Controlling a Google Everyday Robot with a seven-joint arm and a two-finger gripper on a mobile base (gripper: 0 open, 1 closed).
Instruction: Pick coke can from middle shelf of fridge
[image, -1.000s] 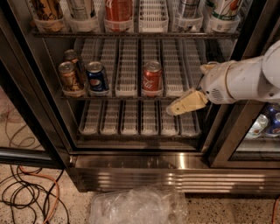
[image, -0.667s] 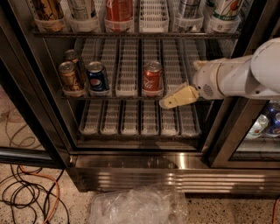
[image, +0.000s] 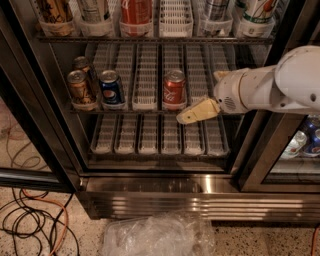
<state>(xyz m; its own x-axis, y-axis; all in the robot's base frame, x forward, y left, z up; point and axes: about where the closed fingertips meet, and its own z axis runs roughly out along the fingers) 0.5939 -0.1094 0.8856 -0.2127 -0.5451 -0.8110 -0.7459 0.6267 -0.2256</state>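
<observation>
The red coke can (image: 174, 89) stands upright at the front of a white lane tray on the middle shelf (image: 145, 82) of the open fridge (image: 165, 186). My gripper (image: 199, 96) reaches in from the right on a white arm (image: 270, 85). One tan finger (image: 197, 112) points left, just below and to the right of the can. The other finger (image: 220, 75) shows only as a tip further back. The fingers stand apart and hold nothing. The gripper is not touching the can.
A blue Pepsi can (image: 111, 88) and two brown-gold cans (image: 80, 88) stand at the shelf's left. Bottles and cans fill most of the upper shelf (image: 135, 15). Shorter white trays (image: 160, 135) lie below. More cans (image: 305, 142) sit behind glass at right. A plastic bag (image: 155, 235) and cables (image: 30, 220) lie on the floor.
My gripper and arm have moved left, bringing the lower finger from further right to just beside the coke can. The cans have not moved.
</observation>
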